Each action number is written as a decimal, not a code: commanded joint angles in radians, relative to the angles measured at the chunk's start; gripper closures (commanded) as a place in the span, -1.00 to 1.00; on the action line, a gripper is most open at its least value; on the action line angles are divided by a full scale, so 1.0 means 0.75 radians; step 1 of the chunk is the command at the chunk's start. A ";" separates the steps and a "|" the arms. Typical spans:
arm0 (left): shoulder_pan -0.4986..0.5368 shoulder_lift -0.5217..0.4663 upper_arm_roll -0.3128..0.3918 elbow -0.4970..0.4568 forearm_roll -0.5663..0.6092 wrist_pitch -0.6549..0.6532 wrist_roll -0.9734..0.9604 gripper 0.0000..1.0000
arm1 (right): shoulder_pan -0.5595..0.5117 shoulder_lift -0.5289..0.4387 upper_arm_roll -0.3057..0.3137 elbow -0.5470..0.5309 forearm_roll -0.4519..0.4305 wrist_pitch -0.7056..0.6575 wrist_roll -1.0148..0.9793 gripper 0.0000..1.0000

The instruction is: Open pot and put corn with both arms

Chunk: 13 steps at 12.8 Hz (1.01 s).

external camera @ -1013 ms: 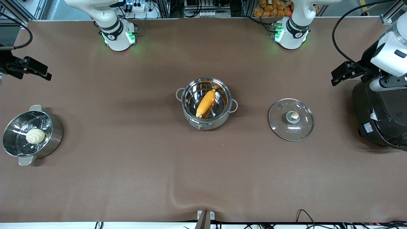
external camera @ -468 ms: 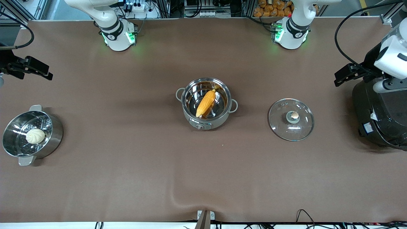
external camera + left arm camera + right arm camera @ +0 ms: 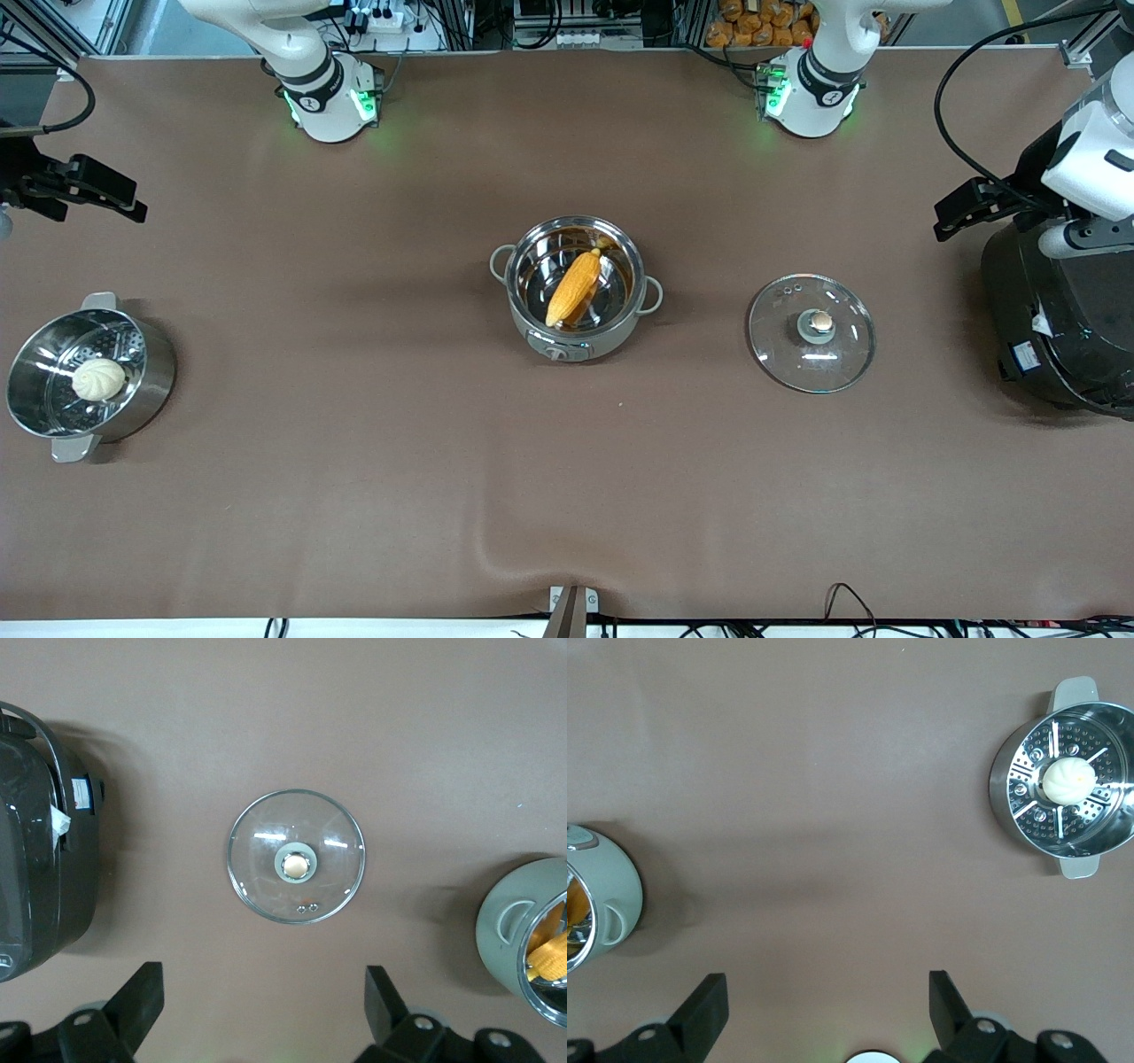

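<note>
The left arm's black two-finger gripper [image 3: 961, 210] hangs high over the left arm's end of the brown-covered table [image 3: 354, 461], just beside the big black rice cooker [image 3: 1054, 328]; in the left wrist view its fingers [image 3: 142, 997] stand wide apart with nothing between them. The right arm's black two-finger gripper [image 3: 102, 190] hangs over the right arm's end of the table, its white arm mostly out of the front view, and in the right wrist view its fingers [image 3: 707, 999] are likewise spread wide and empty. The round grey-bodied pot with a shiny steel inside [image 3: 576, 288] stands at the middle of the table with no lid on it, its dial toward the front camera. The yellow-orange tapered corn cob [image 3: 572, 287] lies slantwise inside it. The clear glass lid with a tan knob [image 3: 811, 332] lies flat on the table between the pot and the rice cooker, apart from both. A steel steamer pot with flat tab handles [image 3: 89, 377] stands at the right arm's end, holding a white bun [image 3: 97, 379]. The rice cooker carries a small white label [image 3: 81, 796], its print too small to read.
</note>
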 commanded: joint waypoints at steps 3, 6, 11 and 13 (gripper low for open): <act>-0.001 -0.043 -0.005 -0.040 0.084 0.036 0.034 -1.00 | -0.027 0.016 0.008 0.039 0.022 -0.024 -0.003 -1.00; 0.005 -0.043 -0.005 -0.036 0.084 0.032 0.048 -1.00 | -0.029 0.014 0.008 0.039 0.022 -0.026 -0.007 -1.00; 0.007 -0.049 -0.001 -0.030 0.074 0.032 0.050 -1.00 | -0.031 0.014 0.006 0.037 0.020 -0.026 -0.009 -1.00; 0.007 -0.047 -0.001 -0.013 0.074 0.032 0.050 -1.00 | -0.033 0.014 0.004 0.037 0.020 -0.026 -0.017 -1.00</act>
